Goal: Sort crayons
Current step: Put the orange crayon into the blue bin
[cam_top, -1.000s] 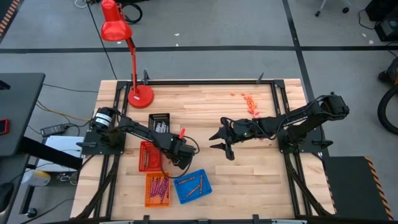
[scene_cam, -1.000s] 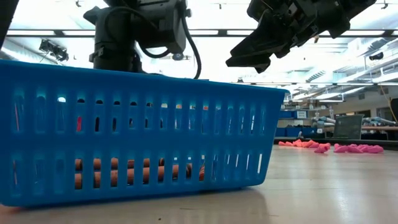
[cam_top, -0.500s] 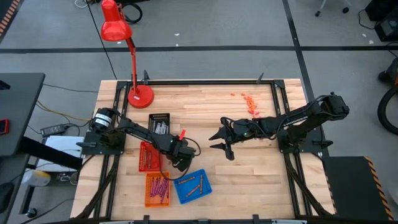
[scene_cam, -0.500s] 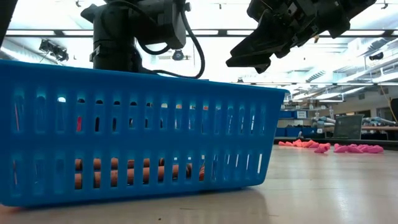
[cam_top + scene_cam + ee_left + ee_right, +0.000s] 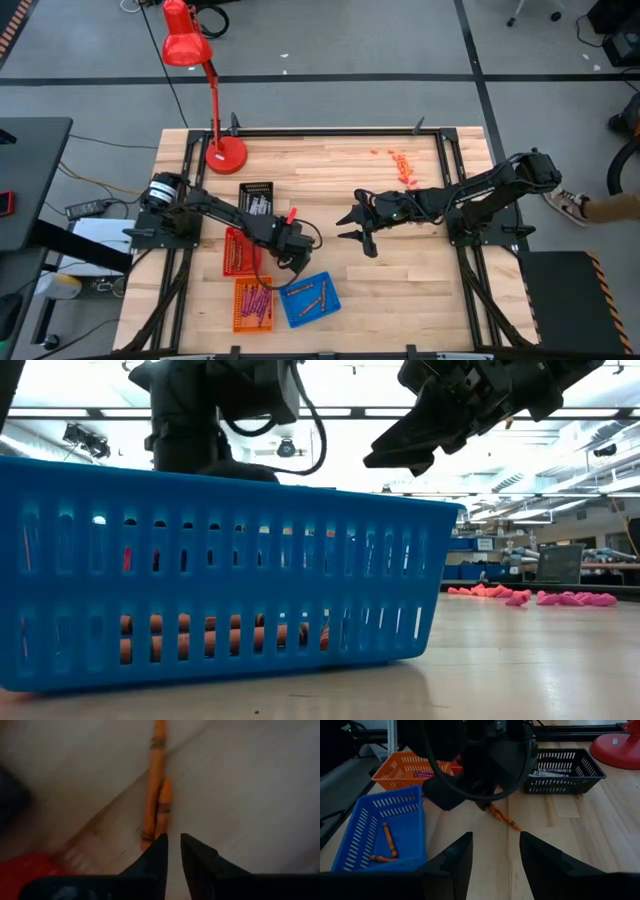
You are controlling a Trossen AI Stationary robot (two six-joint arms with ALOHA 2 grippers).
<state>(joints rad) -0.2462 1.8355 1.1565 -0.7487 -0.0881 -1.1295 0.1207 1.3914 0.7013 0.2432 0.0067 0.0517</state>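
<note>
Two brown-orange crayons [image 5: 152, 785] lie side by side on the bare wood [image 5: 502, 817], between the red basket [image 5: 238, 250] and the blue basket [image 5: 308, 298]. My left gripper [image 5: 173, 840] points down right at their near ends. Its fingers stand a narrow gap apart, and only wood shows between them. Both crayons lie just outside one fingertip. My right gripper [image 5: 352, 230] hangs open above the table's middle, clear of everything. More brown-orange crayons lie in the blue basket [image 5: 385, 835], magenta ones in the orange basket [image 5: 252, 305], and grey ones in the black basket [image 5: 257, 197]. My left gripper comes from above with one fingertip [image 5: 161, 845] over the near ends of the two crayons [image 5: 150, 837]. That finger hides the spot, so I cannot tell whether it touches them. Both crayons lie flat on the table.
A red desk lamp [image 5: 225, 150] stands at the far left. Small pink and orange bits [image 5: 400, 165] are strewn at the far right. The blue basket's wall [image 5: 220, 580] fills the low view. Bare wood lies between the two grippers.
</note>
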